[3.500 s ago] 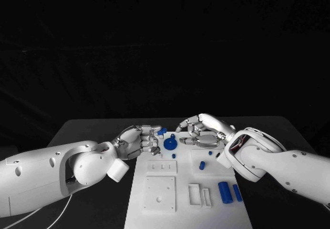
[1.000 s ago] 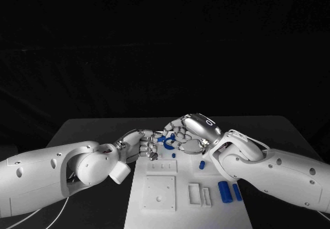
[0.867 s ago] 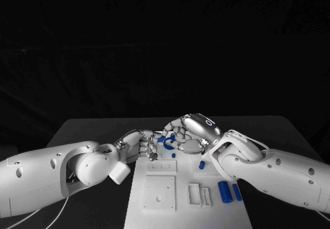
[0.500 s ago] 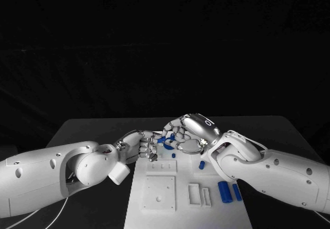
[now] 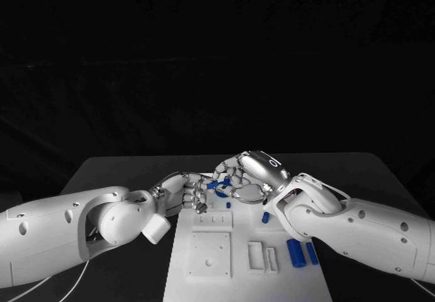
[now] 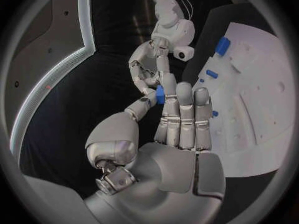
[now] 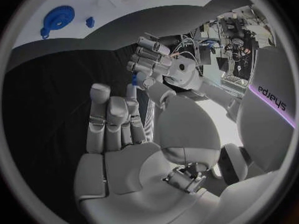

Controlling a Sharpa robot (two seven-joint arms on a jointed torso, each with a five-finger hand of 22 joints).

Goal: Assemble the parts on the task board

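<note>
My two hands meet well above the far end of the white task board [image 5: 207,280]. A small blue part [image 5: 211,185] sits between them. My left hand [image 5: 184,190] pinches this blue part [image 6: 160,93] between thumb and finger. Fingertips of my right hand [image 5: 246,178] touch the same part [image 7: 133,79]; I cannot tell whether they grip it. A blue gear [image 5: 221,192] lies on the board under the hands, partly hidden, and the right wrist view shows this gear [image 7: 57,17] whole.
On the board lie a short blue peg [image 5: 229,205], a longer peg [image 5: 266,218] and two blue cylinders [image 5: 295,252] at its right edge. White blocks [image 5: 210,255] and slotted holders [image 5: 258,257] stand nearer me. Black table [image 5: 109,173] flanks the board.
Since 3.5 s ago my right hand has shifted a little left and turned slightly to meet my left hand at the blue part. Over the last second both hands have barely moved.
</note>
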